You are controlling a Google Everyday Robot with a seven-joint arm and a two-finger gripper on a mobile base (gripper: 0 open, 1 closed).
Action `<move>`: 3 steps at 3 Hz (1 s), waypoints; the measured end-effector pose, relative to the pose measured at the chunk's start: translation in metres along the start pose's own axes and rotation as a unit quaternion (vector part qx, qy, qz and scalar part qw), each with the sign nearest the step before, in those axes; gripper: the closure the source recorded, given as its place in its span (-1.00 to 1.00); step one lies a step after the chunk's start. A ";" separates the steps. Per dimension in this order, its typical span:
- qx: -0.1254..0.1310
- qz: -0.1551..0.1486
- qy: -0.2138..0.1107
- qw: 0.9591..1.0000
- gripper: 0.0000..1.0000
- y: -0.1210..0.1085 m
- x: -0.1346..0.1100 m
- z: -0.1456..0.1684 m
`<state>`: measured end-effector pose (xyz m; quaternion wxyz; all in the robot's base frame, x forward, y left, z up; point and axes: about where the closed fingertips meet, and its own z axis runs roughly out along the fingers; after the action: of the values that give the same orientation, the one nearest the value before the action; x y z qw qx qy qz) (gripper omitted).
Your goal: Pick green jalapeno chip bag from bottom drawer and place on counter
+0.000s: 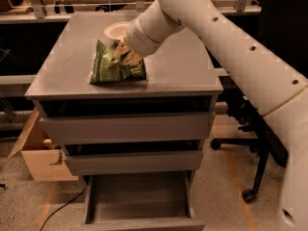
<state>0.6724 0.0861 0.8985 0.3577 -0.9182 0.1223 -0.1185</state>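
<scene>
The green jalapeno chip bag (111,66) is a crinkly dark green bag resting on the counter (178,69), near its left middle. My gripper (123,57) reaches in from the upper right on the white arm and is shut on the bag's upper right part. The bag's lower edge touches the grey top. The bottom drawer (139,203) stands pulled out below the cabinet and its grey tray shows nothing inside.
A small white bowl (117,31) sits on the counter just behind the gripper. A cardboard box (36,153) stands on the floor at the left. A black office chair (269,81) stands at the right. The two upper drawers are closed.
</scene>
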 end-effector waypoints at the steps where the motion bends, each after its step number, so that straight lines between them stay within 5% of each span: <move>1: -0.020 0.002 -0.017 1.000 1.00 -0.016 0.014 0.024; 3: -0.018 0.000 -0.022 1.000 0.17 -0.023 0.012 0.030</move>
<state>0.6963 0.1177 0.8950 0.3437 -0.9269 0.1160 -0.0958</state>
